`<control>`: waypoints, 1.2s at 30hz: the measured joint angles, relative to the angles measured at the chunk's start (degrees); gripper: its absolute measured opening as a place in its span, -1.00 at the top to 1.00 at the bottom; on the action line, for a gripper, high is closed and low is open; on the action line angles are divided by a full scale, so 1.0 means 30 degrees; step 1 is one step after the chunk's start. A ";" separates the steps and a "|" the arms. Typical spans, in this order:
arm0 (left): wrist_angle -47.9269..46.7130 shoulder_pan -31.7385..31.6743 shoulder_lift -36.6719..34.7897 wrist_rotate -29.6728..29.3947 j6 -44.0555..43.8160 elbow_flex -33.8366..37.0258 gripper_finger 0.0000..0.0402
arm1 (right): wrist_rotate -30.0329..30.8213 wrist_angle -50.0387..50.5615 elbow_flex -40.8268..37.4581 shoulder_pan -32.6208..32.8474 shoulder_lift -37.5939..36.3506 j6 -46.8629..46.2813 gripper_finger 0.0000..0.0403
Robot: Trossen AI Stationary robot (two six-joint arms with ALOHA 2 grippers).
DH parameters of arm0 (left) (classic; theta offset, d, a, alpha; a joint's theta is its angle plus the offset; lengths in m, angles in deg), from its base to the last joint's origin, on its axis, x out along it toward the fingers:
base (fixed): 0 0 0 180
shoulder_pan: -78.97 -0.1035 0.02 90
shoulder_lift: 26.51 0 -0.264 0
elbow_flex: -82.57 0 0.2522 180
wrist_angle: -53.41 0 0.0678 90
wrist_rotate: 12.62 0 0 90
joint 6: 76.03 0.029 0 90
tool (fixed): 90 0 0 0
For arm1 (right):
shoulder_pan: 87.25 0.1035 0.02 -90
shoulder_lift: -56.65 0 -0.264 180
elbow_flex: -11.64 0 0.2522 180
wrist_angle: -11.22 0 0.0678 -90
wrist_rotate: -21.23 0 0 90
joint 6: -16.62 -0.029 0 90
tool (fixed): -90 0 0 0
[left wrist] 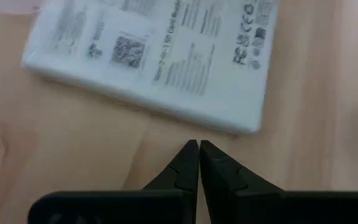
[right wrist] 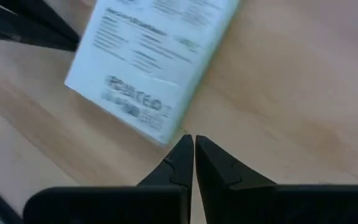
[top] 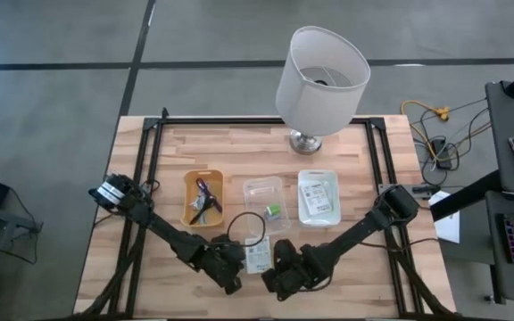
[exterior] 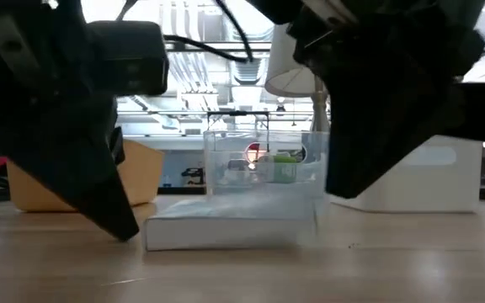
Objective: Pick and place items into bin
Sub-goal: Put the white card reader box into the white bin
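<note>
A white printed box [top: 258, 256] lies flat near the bench's front edge, between the left pincer [left wrist: 199, 146] and the right pincer [right wrist: 188, 142]. Both pincers are closed, empty, just beside it. Its long axis runs front-to-back; neither arm looks clearly nearer.

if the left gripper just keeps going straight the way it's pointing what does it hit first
Most likely the white printed box: it lies flat on the table directly ahead of the shut left gripper, a short gap of bare wood between them.
</note>
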 joint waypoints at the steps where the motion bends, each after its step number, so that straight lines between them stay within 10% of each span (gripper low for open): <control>1: 0.0022 0.0058 0.0019 -0.0101 -0.0044 0.0043 1.00 | -0.0169 -0.0570 -0.0212 -0.0068 -0.0013 0.0217 0.96; 11: 0.0261 0.0176 -0.1350 -0.3009 0.0610 -0.0261 1.00 | -0.0676 -0.2529 -0.1810 -0.0165 -0.0029 -0.0500 0.96; 36: 0.1941 -0.1009 -0.0003 0.0198 0.0501 0.1511 1.00 | -0.0405 -0.3942 -0.2632 -0.0636 -0.1149 0.0923 0.95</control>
